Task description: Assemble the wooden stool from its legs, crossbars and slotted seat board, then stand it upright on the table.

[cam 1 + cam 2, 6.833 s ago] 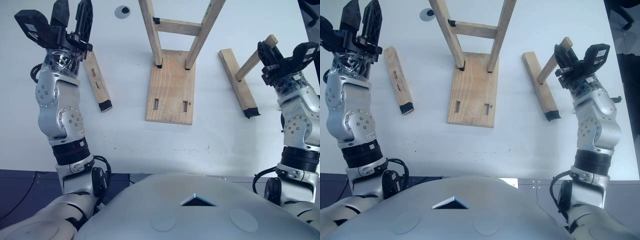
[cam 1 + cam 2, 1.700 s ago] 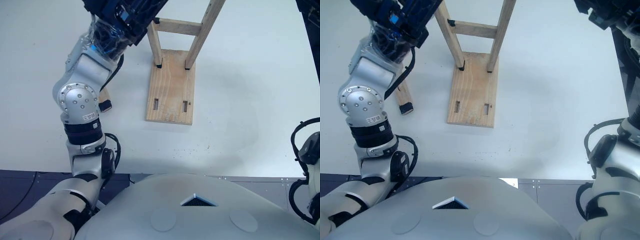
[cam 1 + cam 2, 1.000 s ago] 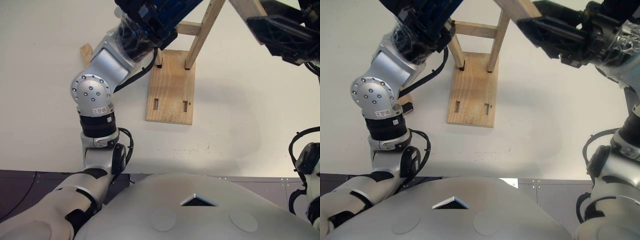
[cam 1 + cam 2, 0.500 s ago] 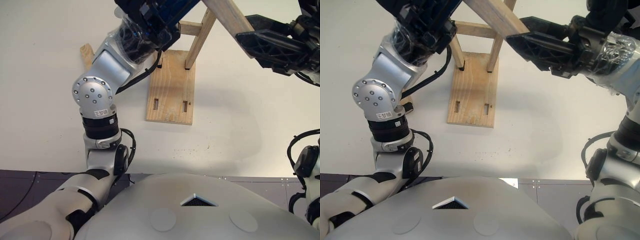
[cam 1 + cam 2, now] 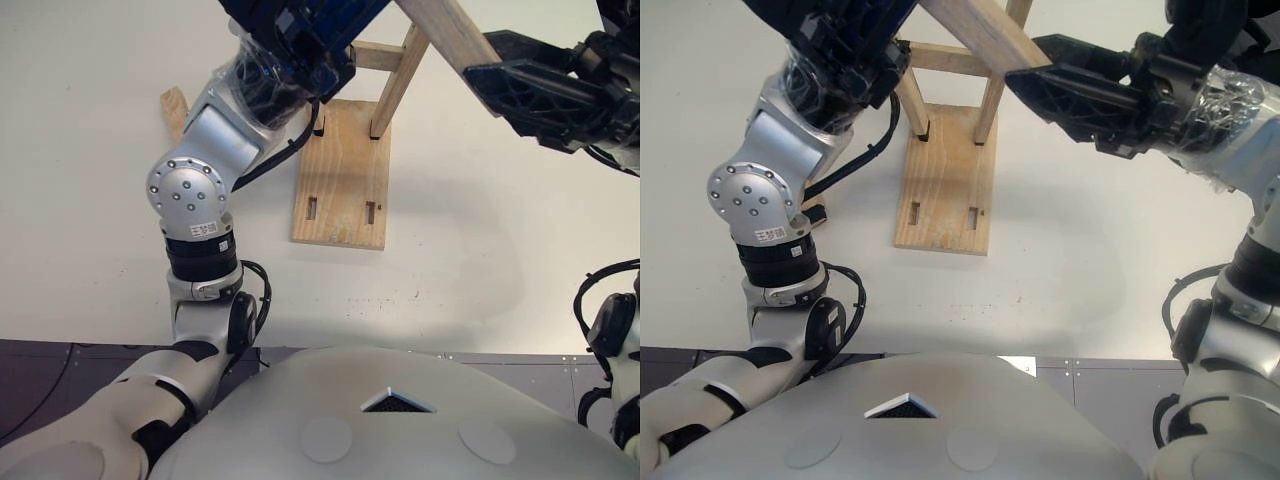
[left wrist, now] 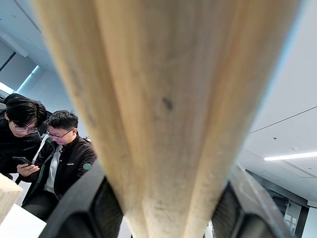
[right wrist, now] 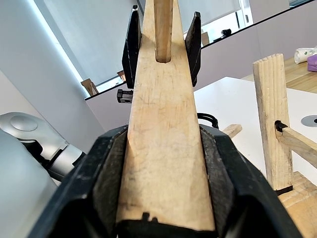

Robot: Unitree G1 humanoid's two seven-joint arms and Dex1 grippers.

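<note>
Two hands clamp one pale, square-cut wooden leg (image 5: 980, 32): the right hand (image 7: 163, 144) on one end, the left hand (image 6: 167, 208) on the other. Earlier it lay on the desk (image 5: 480, 220) right of the seat board (image 5: 342, 175); now it slants above the board's far end. The flat, grainy board carries two upright legs (image 5: 395, 95) joined by a crossbar (image 5: 378, 55).

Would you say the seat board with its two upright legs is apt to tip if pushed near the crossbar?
Both legs stand tall at one end of the seat board, so a high push may rock it. The board lies flat on the table, which should steady low nudges. The crossbar ties the legs, so they probably move together.
</note>
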